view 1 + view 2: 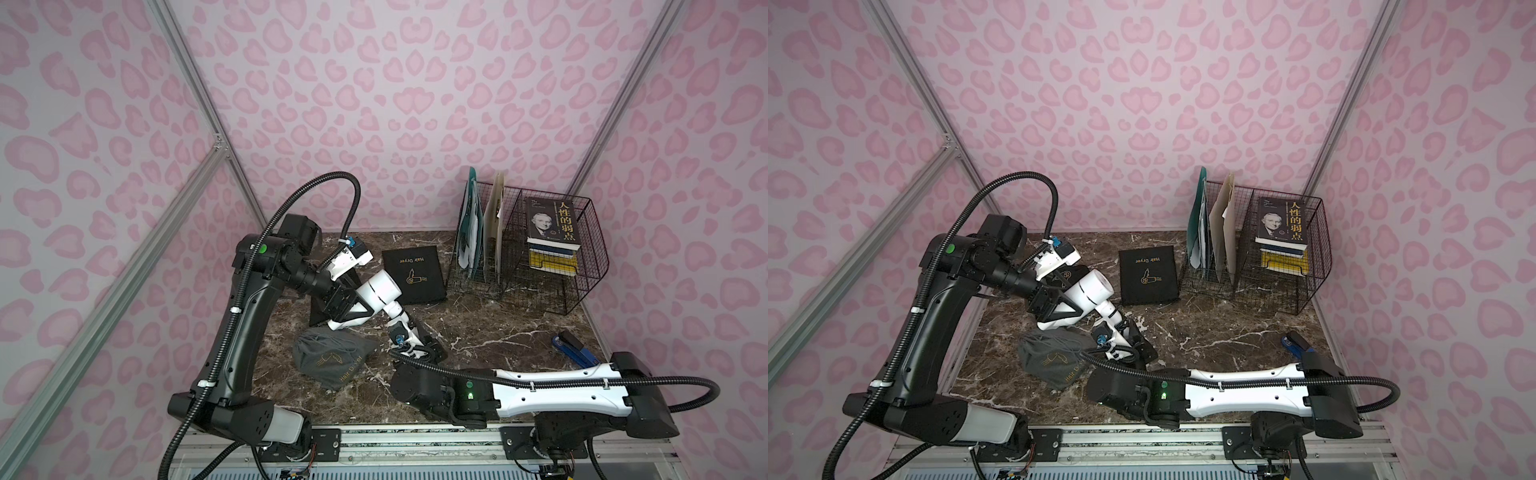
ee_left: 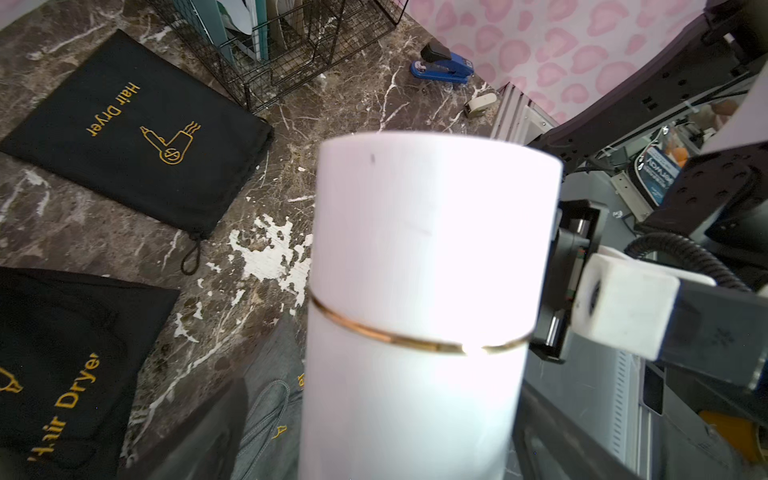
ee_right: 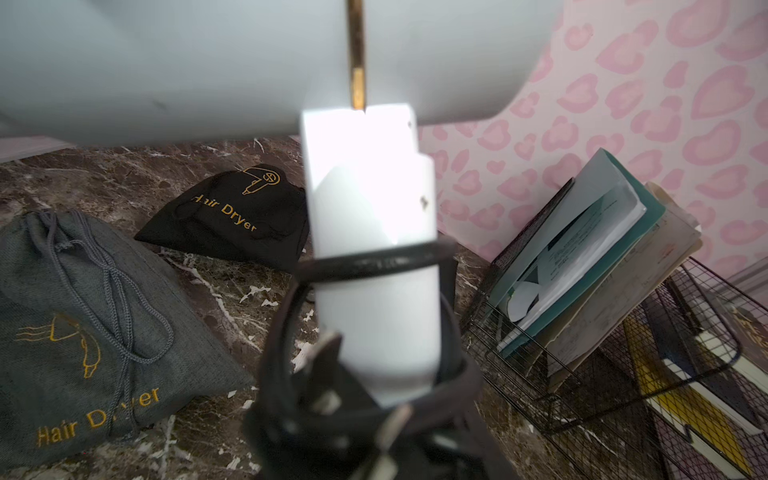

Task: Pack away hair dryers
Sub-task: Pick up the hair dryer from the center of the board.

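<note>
A white hair dryer [image 1: 380, 291] [image 1: 1092, 289] hangs above the marble table between both arms. Its barrel with a gold ring [image 2: 415, 270] fills the left wrist view. My left gripper [image 1: 353, 311] [image 1: 1061, 309] stands open around the barrel's rear end, and a strip of grey pouch shows between one finger and the barrel. The right gripper [image 1: 405, 324] [image 1: 1115, 326] is shut on the dryer's handle [image 3: 374, 311], which has the black cord [image 3: 374, 262] looped round it. No teal dryer shows.
A flat black "Hair Dryer" pouch [image 1: 413, 272] [image 2: 137, 129] lies behind the dryer, a bulging grey pouch [image 1: 332, 357] [image 3: 75, 332] in front, another black pouch [image 3: 232, 216] under the left arm. A wire basket [image 1: 540, 291] with folders and books stands back right; a blue stapler [image 1: 575, 347] lies right.
</note>
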